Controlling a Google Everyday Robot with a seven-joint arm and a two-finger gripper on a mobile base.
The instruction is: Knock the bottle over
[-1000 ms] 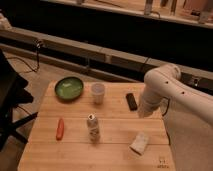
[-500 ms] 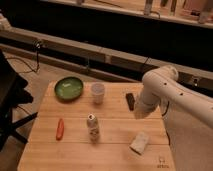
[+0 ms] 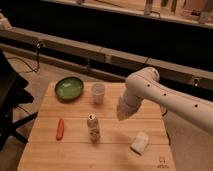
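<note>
Standing upright at the lower centre of the frame, the bottle point(image 3: 93, 127) sits on the bench point(image 3: 45, 155) just below the white cup point(image 3: 98, 92). The hand point(image 3: 122, 111) hangs to its right, not touching; whether parted or closed, I cannot tell.

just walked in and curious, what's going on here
The robot's gripper hangs above the wooden table, to the right of the bottle in the picture and apart from it. The bottle stands upright, not yet knocked over. A white cup and a green bowl sit behind it.
</note>
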